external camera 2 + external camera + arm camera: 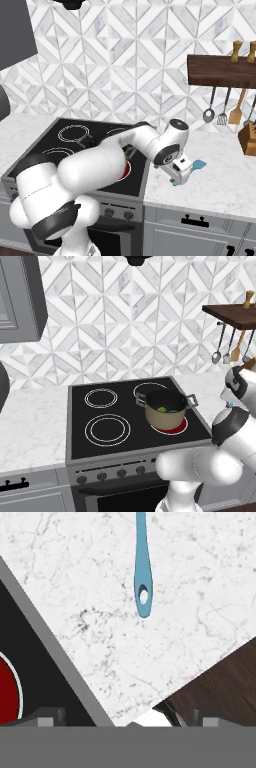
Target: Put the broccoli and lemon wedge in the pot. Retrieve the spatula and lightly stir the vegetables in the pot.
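The broccoli (172,410) and lemon wedge (162,409) are sitting in the pot (165,408). We are reaching our wide-open claw (181,176) toward the spatula (142,567) just ahead; stirring is left.

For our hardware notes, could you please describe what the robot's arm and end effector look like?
The arm is made of glossy white rounded segments with dark grey bands at the joints. Its end effector is a boxy white hand whose two small finger tips are dark grey.

Stove (90,448): black glass top, the pot (165,408) standing on its glowing red burner (176,428).
Counter (220,175): white marble, the teal spatula (142,567) lying flat beside the stove.
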Controlling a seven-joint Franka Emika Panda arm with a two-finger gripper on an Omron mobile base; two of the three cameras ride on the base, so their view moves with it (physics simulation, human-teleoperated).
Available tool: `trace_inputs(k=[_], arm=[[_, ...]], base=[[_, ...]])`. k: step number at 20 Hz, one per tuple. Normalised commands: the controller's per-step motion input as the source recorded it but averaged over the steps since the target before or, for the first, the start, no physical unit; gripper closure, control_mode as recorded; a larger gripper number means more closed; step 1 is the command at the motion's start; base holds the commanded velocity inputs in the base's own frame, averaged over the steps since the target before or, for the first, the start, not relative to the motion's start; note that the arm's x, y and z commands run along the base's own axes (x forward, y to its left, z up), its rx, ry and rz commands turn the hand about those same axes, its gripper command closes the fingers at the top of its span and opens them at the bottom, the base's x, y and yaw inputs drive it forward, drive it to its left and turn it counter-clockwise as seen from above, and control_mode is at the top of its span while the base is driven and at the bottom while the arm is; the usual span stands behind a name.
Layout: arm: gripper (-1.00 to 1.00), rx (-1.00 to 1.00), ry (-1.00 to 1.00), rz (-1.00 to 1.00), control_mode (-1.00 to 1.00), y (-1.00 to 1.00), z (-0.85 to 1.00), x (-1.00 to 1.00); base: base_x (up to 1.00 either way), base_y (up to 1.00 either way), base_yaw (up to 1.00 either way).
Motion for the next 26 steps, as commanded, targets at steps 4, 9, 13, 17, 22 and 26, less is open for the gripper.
trace_inputs(k=[4, 9, 13, 17, 22, 26], arm=[[-1.0, 0.0, 0.01, 0.0, -1.0, -0.06, -0.6, 0.0], [-1.0, 0.0, 0.03, -0.04, -1.0, 0.0, -0.44, 0.12], [-1.0, 0.0, 0.0, -0.02, -1.0, -0.22, -0.2, 0.07], [-1.0, -0.01, 0.0, 0.0, -1.0, -0.41, -0.28, 0.04], [-1.0, -0.06, 0.0, 0.0, -1.0, -0.21, -0.21, 0.22], [-1.0, -0.07, 0.0, 0.0, -1.0, -0.09, -0.28, 0.29]], base=[[0.0, 0.0, 0.0], [0.0, 0.0, 0.0], [0.0, 0.0, 0.0], [0.0, 0.0, 0.0], [0.0, 0.0, 0.0], [0.0, 0.0, 0.0]])
